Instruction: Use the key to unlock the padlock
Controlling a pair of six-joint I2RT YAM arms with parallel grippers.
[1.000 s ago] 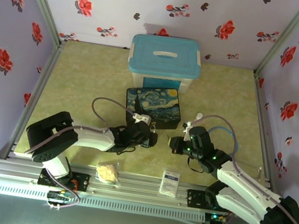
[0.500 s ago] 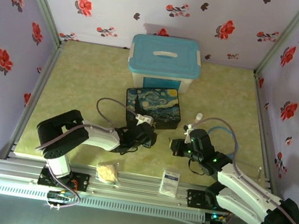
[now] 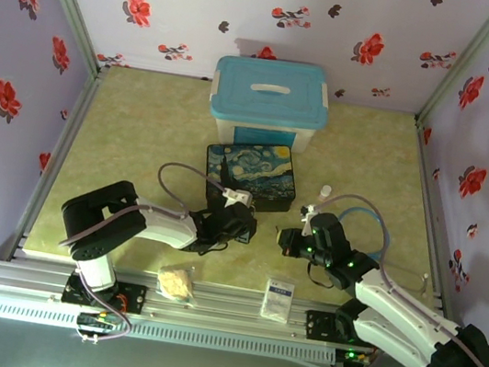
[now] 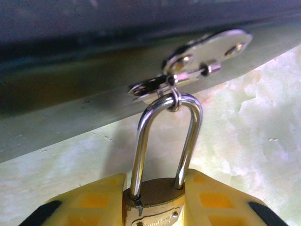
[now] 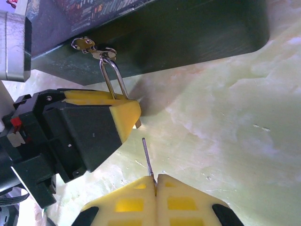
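Note:
The small brass padlock [image 4: 153, 205] hangs by its silver shackle [image 4: 141, 146] from the metal hasp [image 4: 207, 47] on the front of the dark-blue painted box [image 3: 251, 173]. My left gripper [image 4: 155, 178] is shut on the padlock, with a yellow pad pressed against each side of its body. In the right wrist view the padlock's shackle [image 5: 114, 82] rises from the left gripper's fingers [image 5: 120, 108]. My right gripper [image 5: 155, 178] is shut on the key [image 5: 147, 157], whose thin dark blade points toward the padlock's underside a short gap away. From above, the left gripper [image 3: 242, 225] and right gripper [image 3: 284, 238] face each other.
A blue-lidded white container [image 3: 271, 95] stands behind the painted box. A white packet [image 3: 277, 299] and a yellowish bag [image 3: 176, 282] lie near the front edge. A small white bottle [image 3: 323, 192] stands right of the box. Flowered walls enclose the table.
The left gripper's jaws have come together onto the padlock's body. The left arm's elbow has shifted right, and the right gripper has dropped slightly nearer the front.

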